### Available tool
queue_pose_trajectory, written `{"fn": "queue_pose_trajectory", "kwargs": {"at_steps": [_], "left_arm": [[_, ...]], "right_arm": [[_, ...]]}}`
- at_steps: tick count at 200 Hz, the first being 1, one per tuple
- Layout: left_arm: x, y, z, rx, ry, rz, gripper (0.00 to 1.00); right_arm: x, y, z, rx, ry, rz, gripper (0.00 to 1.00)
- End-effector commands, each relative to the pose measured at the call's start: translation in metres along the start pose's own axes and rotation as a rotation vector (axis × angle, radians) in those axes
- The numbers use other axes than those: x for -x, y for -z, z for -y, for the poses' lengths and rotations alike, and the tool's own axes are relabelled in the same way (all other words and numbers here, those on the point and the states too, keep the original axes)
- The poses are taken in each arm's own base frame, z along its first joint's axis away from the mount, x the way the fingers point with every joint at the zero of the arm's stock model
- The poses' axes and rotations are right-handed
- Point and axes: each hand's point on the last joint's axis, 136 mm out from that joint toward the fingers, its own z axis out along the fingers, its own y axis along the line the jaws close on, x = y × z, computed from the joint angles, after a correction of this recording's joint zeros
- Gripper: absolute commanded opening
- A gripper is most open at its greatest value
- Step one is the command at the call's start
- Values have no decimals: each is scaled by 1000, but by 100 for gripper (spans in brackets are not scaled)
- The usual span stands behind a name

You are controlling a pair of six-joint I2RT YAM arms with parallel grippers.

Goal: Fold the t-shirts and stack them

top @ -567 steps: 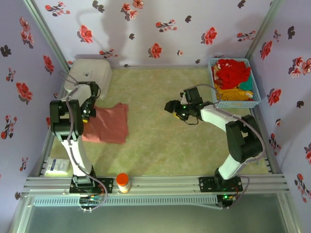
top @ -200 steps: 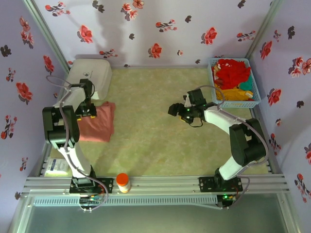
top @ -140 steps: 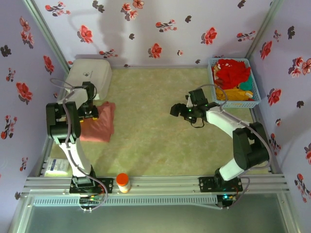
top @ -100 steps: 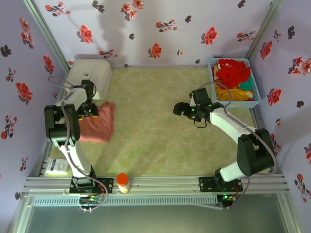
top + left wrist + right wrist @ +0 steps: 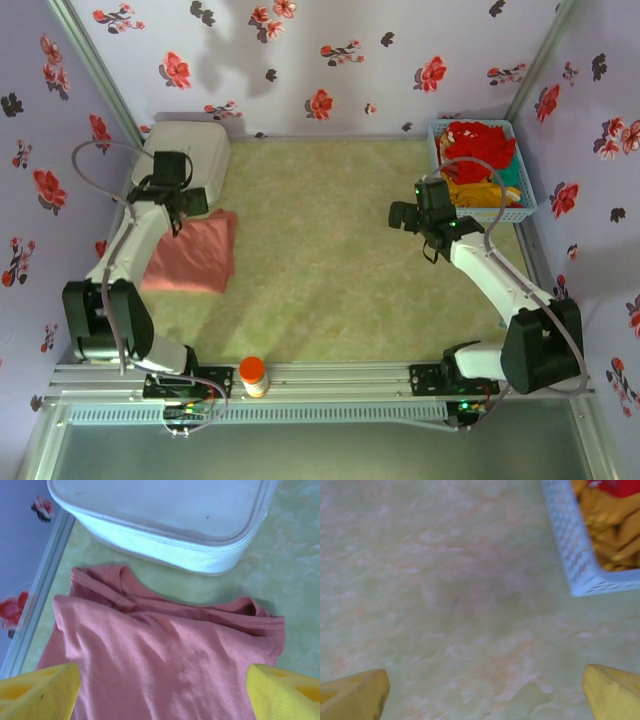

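Setting: lilac walls with red flowers on three sides; a pale green marbled mat covers the bench (image 5: 330, 280).
Far left: a white rounded box (image 5: 185, 150) stands in the corner by the wall.
Salmon-pink t-shirt (image 5: 195, 255): folded flat on the left of the bench, its far edge just beside the box. In the left wrist view the collar end lies nearest the box and does not touch it.
Left fingers (image 5: 180, 200): above the far end of the salmon-pink t-shirt, near the box. In the left wrist view the yellow tips (image 5: 37, 692) stand wide apart, released, with no cloth caught between them.
Right fingers (image 5: 403, 215): over bare mat, right of centre and just left of the basket. The right wrist view, which is blurred, shows them spread wide and holding nothing.
Light-blue lattice basket (image 5: 520, 205): far right corner, its near corner also seen from the right wrist.
Other t-shirts: a bright red one (image 5: 478, 145), an orange-yellow one (image 5: 470, 190) and a teal one (image 5: 508, 175) lie bunched in the basket, unfolded.
Near edge: a white bottle (image 5: 253, 375) with an orange cap stands on the rail between the arm bases; a white packet (image 5: 118, 342) lies at the near left.
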Motion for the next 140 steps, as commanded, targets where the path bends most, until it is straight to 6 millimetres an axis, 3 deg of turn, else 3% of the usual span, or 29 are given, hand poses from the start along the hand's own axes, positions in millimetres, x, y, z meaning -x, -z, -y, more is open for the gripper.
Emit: {"fn": "queue_pose_trajectory", "kwargs": {"at_steps": [1, 10, 26, 100, 140], "left_arm": [[19, 5, 4, -32, -31, 183, 86], [17, 5, 4, -38, -22, 233, 87], [7, 1, 6, -58, -9, 305, 99], [-38, -54, 29, -130, -72, 444, 100], [-36, -51, 32, -148, -107, 492, 100]], "right_arm": [[6, -1, 28, -144, 106, 86, 99], [6, -1, 33, -161, 111, 108, 99], [7, 0, 40, -180, 117, 142, 100], [-2, -5, 87, -316, 58, 416, 99], [-18, -30, 90, -287, 49, 429, 99]]}}
